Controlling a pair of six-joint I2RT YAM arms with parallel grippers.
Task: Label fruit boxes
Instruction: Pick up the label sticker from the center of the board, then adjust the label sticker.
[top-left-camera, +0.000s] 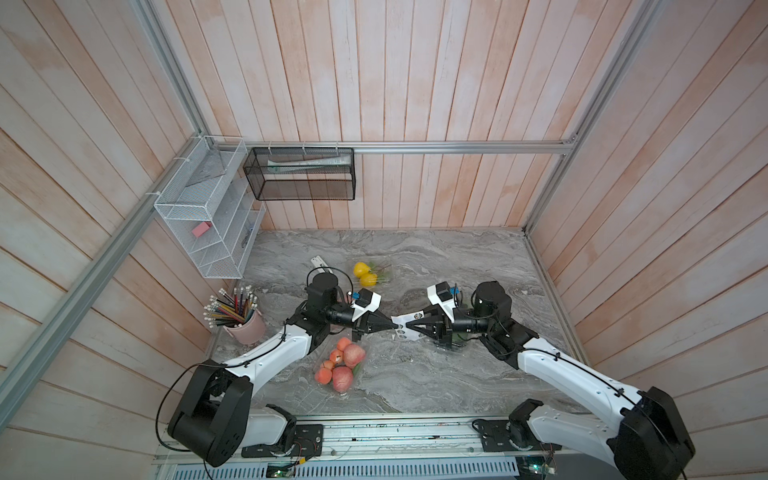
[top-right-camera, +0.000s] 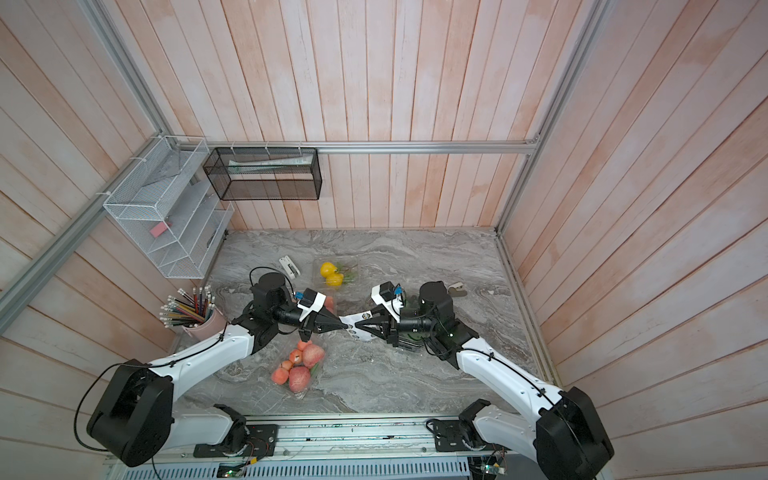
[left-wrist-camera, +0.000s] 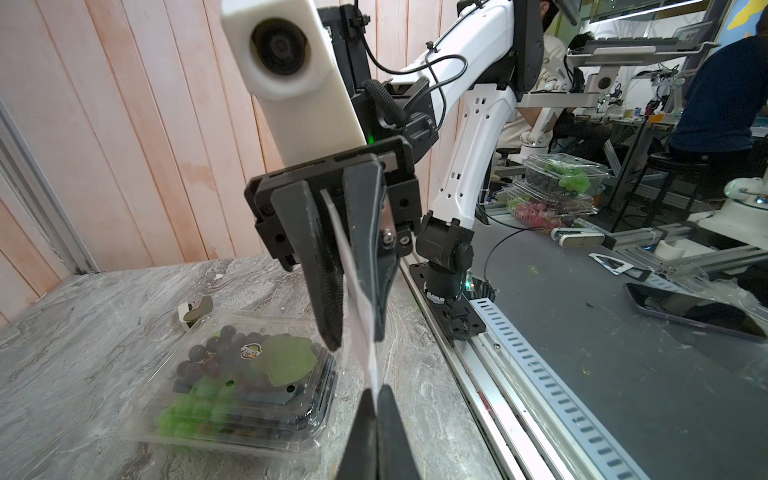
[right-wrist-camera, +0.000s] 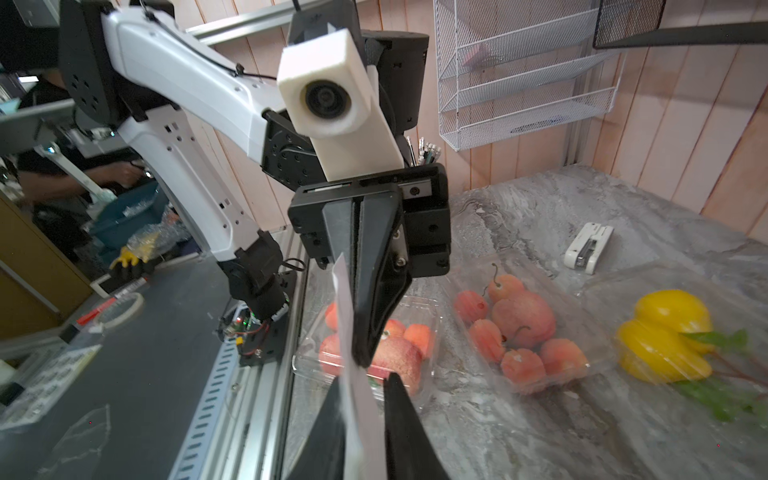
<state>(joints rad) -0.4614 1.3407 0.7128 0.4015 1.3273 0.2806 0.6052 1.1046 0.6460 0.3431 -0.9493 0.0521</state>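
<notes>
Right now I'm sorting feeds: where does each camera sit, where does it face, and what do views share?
Both top views: above the bases, looking down on the table; both arms show, left gripper and right gripper at the sticker sheet.
Left wrist: rides that arm, facing the right arm and grape box; own gripper tips show.
Right wrist: rides that arm, facing the left arm, apple boxes and yellow-fruit box; own gripper tips show.
Shared: both wrist views show the sticker sheet.

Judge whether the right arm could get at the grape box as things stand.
Probably yes: the grape box lies just beneath the right hand, its lid uncovered. But the sticker sheet, pinched by the left hand, runs between the right hand's fingers and must clear first.
</notes>
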